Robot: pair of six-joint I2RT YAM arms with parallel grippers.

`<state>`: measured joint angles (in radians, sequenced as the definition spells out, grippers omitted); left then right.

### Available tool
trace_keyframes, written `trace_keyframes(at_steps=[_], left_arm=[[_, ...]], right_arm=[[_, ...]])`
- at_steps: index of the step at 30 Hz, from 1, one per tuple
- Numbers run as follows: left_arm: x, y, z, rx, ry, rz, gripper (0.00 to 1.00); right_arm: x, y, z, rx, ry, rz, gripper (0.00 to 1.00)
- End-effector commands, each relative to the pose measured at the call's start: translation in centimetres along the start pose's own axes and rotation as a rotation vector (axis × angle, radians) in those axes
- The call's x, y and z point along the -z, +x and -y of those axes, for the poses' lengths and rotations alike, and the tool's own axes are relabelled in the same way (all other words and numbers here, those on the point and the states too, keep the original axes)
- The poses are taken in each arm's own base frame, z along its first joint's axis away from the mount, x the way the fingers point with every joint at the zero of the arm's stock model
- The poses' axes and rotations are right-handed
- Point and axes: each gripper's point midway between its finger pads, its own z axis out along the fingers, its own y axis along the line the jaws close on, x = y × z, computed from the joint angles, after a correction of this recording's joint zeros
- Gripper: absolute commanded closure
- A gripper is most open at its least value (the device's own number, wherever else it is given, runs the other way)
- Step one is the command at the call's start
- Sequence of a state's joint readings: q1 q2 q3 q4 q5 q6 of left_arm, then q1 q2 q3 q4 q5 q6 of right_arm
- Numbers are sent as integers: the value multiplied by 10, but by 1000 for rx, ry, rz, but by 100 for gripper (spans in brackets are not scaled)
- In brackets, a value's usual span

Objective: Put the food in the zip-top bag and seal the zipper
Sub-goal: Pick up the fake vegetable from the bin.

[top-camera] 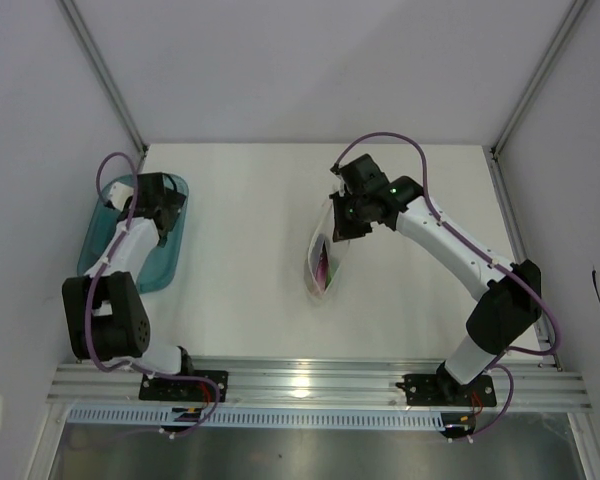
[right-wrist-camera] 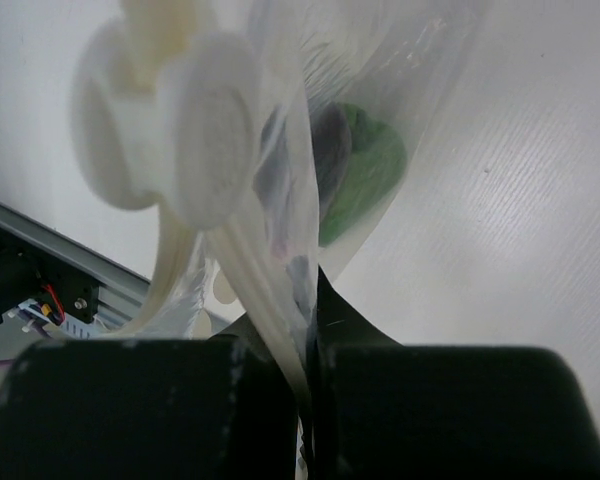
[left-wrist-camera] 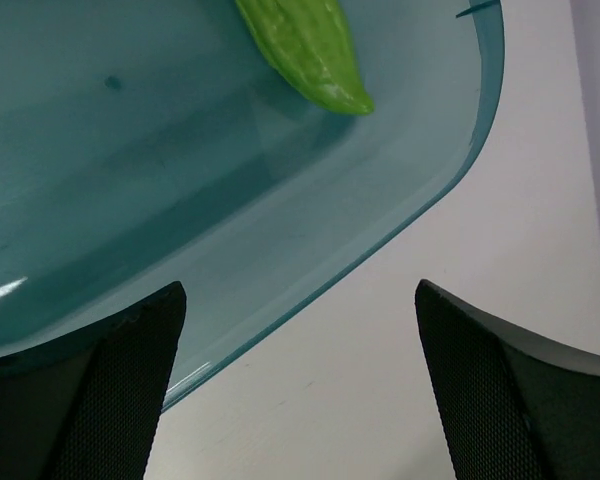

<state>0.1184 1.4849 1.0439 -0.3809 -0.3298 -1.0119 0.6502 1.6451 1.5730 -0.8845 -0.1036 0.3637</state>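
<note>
Zip-top bag gripped; one green vegetable in tray.
Right gripper clamped shut on bag at 3 o'clock, perhaps two foods inside. Left gripper wide open, empty, 9 o'clock, at tray edge.

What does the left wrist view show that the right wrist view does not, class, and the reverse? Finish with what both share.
Only the left wrist view: the teal tray with a green toy vegetable lying in it, and the left gripper open over the tray's rim.
Only the right wrist view: the right gripper shut on the zip-top bag, with a purple piece and a green piece inside.
Both: the white table.
</note>
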Motion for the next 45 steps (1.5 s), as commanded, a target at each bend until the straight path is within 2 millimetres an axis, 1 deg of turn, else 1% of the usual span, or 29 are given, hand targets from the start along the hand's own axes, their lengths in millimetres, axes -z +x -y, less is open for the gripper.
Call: trace_keyframes(at_steps=[1, 2, 3, 4, 5, 7, 9, 12, 13, 15, 16, 17, 18, 19, 20, 21, 26, 29, 30, 32, 33, 34, 35, 36, 37, 39, 40, 42, 45], left_arm=[[-17, -1, 33, 206, 140, -57, 4], [-23, -1, 33, 225, 143, -71, 5], [-29, -6, 33, 245, 146, -76, 5], [-39, -8, 34, 260, 144, -74, 6], [-44, -17, 33, 275, 144, -61, 6], [-51, -23, 33, 307, 149, -66, 6], [-60, -32, 27, 338, 139, -55, 7], [-71, -43, 21, 348, 120, -33, 10], [-74, -49, 23, 344, 113, -26, 10], [-86, -50, 20, 349, 97, -43, 9], [-88, -57, 25, 359, 107, -43, 9], [-92, -56, 25, 365, 109, -61, 9], [-100, -51, 21, 365, 93, -81, 9], [-104, -47, 17, 359, 70, -95, 9], [-104, -60, 26, 354, 75, -65, 9], [-110, -56, 20, 341, 43, -72, 9], [-118, -55, 9, 345, -34, -67, 10], [-124, -57, 15, 347, -9, -65, 11], [-124, -63, 22, 347, 1, -57, 11], [-129, -58, 15, 341, -40, -71, 11], [-129, -64, 18, 344, -42, -57, 11], [-133, -61, 14, 344, -61, -64, 11], [-134, -64, 16, 349, -69, -60, 11], [-135, -59, 8, 348, -110, -74, 11], [-135, -68, 14, 349, -108, -57, 11], [-141, -60, 8, 333, -140, -76, 14], [-142, -64, 10, 333, -138, -72, 14], [-146, -60, 7, 315, -153, -80, 19], [-149, -58, 1, 301, -172, -67, 19]], right_arm=[[4, -6, -3, 21, -30, 20, 100], [3, -6, -2, 19, -28, 18, 100], [2, -5, -1, 23, -27, 14, 100], [3, -5, -1, 23, -28, 15, 100], [2, -4, 0, 24, -27, 11, 100], [2, -4, 2, 21, -25, 10, 100], [-1, -3, 4, 17, -23, 4, 100], [-4, -3, 3, 14, -31, -1, 100], [-5, -2, 4, 12, -31, -8, 100], [-7, -2, 2, 10, -36, -10, 100], [-8, -1, 2, 11, -36, -15, 100], [-7, -2, 2, 10, -36, -11, 100], [-9, -2, 3, 8, -33, -12, 100], [-9, -1, 3, 9, -33, -15, 100], [-9, -2, 3, 9, -32, -13, 100], [-9, -2, 3, 8, -32, -13, 100], [-12, 0, 2, 3, -36, -17, 100], [-13, 0, 3, 2, -34, -21, 100], [-13, 0, 3, 3, -34, -22, 100], [-13, -1, 3, 4, -32, -20, 100], [-12, -1, 3, 4, -31, -16, 100], [-11, -1, 3, 2, -33, -17, 100], [-12, -1, 3, 2, -31, -18, 100], [-12, -1, 3, 2, -31, -16, 100], [-11, -1, 3, 4, -31, -18, 100], [-12, -1, 4, 3, -27, -19, 100], [-13, 0, 4, 2, -28, -21, 100], [-12, 0, 3, 0, -28, -20, 100], [-12, -1, 3, -4, -29, -17, 100]])
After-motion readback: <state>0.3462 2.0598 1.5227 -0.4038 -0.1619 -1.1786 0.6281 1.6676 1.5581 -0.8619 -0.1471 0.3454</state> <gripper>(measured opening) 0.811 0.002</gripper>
